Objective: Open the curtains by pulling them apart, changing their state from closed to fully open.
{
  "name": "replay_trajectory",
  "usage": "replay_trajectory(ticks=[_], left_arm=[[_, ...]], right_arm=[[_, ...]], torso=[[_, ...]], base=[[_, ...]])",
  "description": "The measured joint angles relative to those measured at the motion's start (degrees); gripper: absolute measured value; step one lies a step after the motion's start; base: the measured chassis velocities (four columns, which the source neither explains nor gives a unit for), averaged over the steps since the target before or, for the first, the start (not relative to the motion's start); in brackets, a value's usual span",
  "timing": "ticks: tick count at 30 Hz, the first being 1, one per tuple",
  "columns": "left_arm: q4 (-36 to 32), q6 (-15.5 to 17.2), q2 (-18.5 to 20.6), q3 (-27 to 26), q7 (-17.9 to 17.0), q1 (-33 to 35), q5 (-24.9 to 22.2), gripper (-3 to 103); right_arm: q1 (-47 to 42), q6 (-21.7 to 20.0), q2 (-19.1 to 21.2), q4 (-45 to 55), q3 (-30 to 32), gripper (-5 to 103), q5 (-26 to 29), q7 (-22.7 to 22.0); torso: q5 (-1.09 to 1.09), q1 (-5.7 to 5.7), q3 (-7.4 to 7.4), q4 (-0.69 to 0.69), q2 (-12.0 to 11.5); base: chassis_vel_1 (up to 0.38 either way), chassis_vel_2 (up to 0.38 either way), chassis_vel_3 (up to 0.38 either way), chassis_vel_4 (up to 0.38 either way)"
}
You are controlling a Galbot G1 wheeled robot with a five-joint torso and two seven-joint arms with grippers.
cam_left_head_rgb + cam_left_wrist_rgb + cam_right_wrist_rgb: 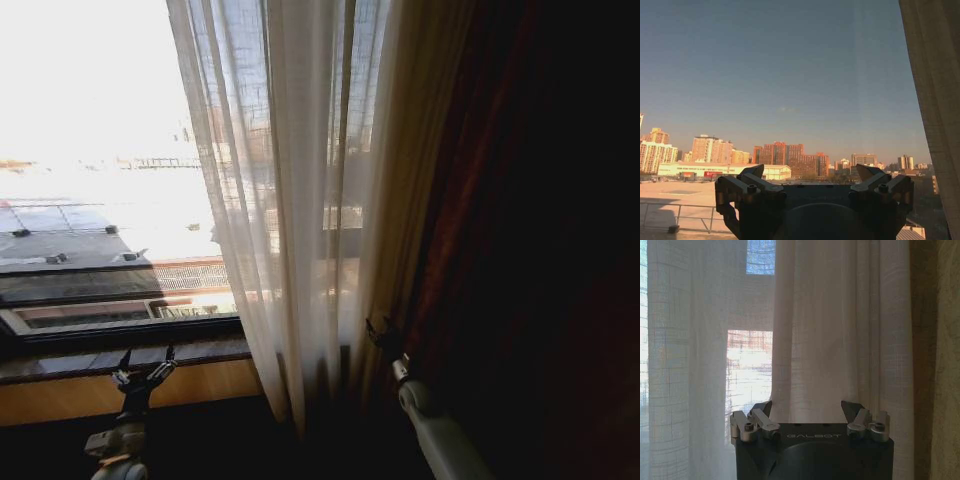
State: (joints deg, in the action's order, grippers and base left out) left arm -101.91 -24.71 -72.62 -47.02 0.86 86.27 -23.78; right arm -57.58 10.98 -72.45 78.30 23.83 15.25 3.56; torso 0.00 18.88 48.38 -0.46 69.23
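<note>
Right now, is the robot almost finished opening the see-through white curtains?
Partly. The left half of the window is bare, so that side looks done. The sheer white pleated curtain hangs bunched toward the dark reddish-brown drape. The right gripper is open at its lower edge; the left gripper is open near the sill. Whether it must go further, I cannot tell.

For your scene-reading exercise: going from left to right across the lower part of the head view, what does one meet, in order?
Left gripper, jaws open, before the window sill → sheer white curtains → right gripper at the curtains' right edge → dark reddish-brown drape.
</note>
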Motion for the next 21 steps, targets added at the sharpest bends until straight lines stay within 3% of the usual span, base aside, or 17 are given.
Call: replay_trajectory(ticks=[5,21], left_arm=[[0.0,0.0,0.0,0.0,0.0,0.0,0.0,100],[0.0,0.0,0.0,0.0,0.0,0.0,0.0,100]], right_arm=[[0.2,0.3,-0.4,-0.2,0.3,97,-0.6,0.2],[0.3,0.5,-0.4,0.2,-0.4,100,-1.3,1.1]], torso=[[-0.01,0.0,0.0,0.01,0.0],[0.0,0.0,0.0,0.0,0.0]], base=[[0.0,0.0,0.0,0.0],[0.052,0.047,-0.047,-0.055]])
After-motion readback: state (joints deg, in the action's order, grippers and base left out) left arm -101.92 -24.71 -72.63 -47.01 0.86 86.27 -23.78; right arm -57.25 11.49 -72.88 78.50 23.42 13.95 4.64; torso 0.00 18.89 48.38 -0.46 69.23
